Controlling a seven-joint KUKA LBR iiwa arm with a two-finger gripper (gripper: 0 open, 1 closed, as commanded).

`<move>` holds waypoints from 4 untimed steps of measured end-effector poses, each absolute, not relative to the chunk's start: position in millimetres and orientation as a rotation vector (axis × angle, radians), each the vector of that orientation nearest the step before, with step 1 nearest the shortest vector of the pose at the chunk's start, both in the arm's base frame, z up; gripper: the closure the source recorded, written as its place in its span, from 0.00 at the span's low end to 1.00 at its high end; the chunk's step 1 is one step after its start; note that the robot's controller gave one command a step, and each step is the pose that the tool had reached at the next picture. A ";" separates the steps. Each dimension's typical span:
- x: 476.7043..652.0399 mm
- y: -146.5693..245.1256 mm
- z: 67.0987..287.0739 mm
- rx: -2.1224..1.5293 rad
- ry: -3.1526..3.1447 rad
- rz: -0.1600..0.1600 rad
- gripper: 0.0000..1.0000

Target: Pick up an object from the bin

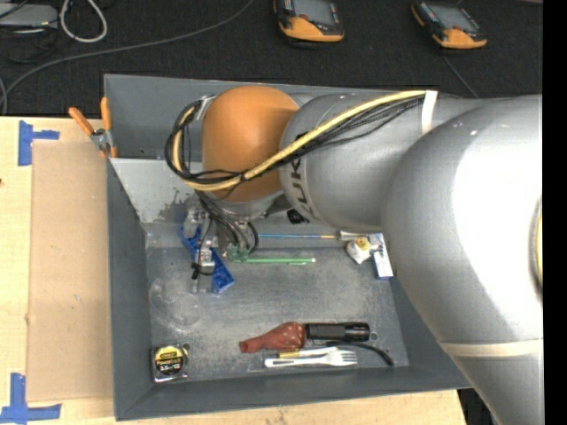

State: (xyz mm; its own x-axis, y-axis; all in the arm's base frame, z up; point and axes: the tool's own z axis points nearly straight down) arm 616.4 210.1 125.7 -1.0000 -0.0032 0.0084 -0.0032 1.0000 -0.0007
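In from the right, with the gripper (pixel 205 262) set low over the far-left part of the floor of the bin (pixel 129 290). Right under it, a blue thing (pixel 221 278), perhaps crumpled plastic, hard to make out beneath the wrist. Blue on both sides of the gripper, one end toward the far left and the other toward the near right: a long axis slanting from far left to near right. Cannot tell whether the claw is wide, narrow or clamped on it.

Close to the slanted far wall and near the left wall, with little room on those two sides. Just right of the blue thing, a green stick (pixel 276 259) lying left to right, and beyond it a thinner blue stick (pixel 297 235), roughly parallel. Farther right, a small white and blue item (pixel 368 251).

Bare floor in the middle and toward the near side. Along the near wall, well apart from the gripper: a yellow tape measure (pixel 168 361), a reddish-brown lump (pixel 279 337) touching a black cylinder (pixel 338 332), and a white fork (pixel 314 358) just nearer.
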 end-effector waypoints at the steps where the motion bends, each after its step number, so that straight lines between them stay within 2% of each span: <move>1: 618.7 209.3 130.6 -0.002 -3.141 -0.001 0.00; 2: 614.9 188.1 83.4 -0.504 -3.100 -0.002 0.00; 3: 610.9 185.5 70.0 -0.469 -3.107 -0.001 0.00; 4: 612.3 183.8 67.8 -0.602 -3.079 -0.001 0.00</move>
